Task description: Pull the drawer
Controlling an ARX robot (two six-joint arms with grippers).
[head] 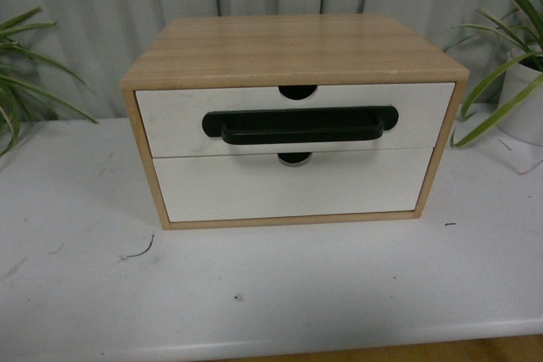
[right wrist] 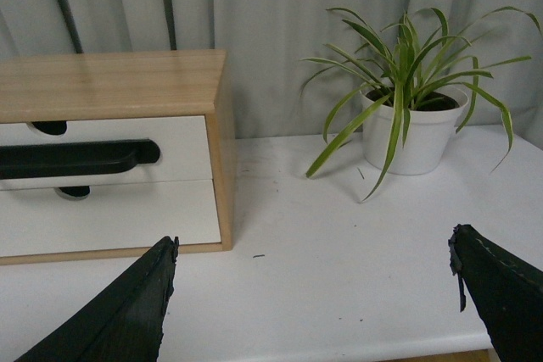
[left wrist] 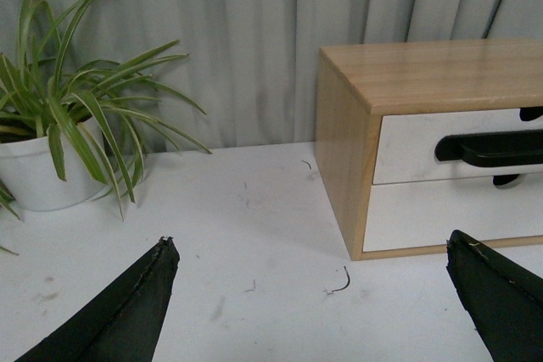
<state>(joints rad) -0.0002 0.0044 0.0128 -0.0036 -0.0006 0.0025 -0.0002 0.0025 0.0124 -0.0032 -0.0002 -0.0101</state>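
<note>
A light wood cabinet (head: 288, 44) stands mid-table, facing me. Its upper drawer (head: 170, 116) has a white front, a long black bar handle (head: 299, 125) and a half-round notch (head: 297, 91) in the top edge; it sits shut, flush with the frame. Neither arm shows in the front view. My left gripper (left wrist: 314, 247) hangs open over bare table, left of the cabinet (left wrist: 348, 133), well short of the handle (left wrist: 492, 148). My right gripper (right wrist: 314, 247) is open too, on the cabinet's right side, with the handle (right wrist: 76, 158) off beyond one finger.
Below it sits a plain white drawer (head: 288, 186) without a handle, also shut. A potted plant in a white pot (right wrist: 403, 133) stands right of the cabinet, another (left wrist: 42, 171) on the left. Grey curtain behind. The white table's front edge (head: 339, 341) runs near me.
</note>
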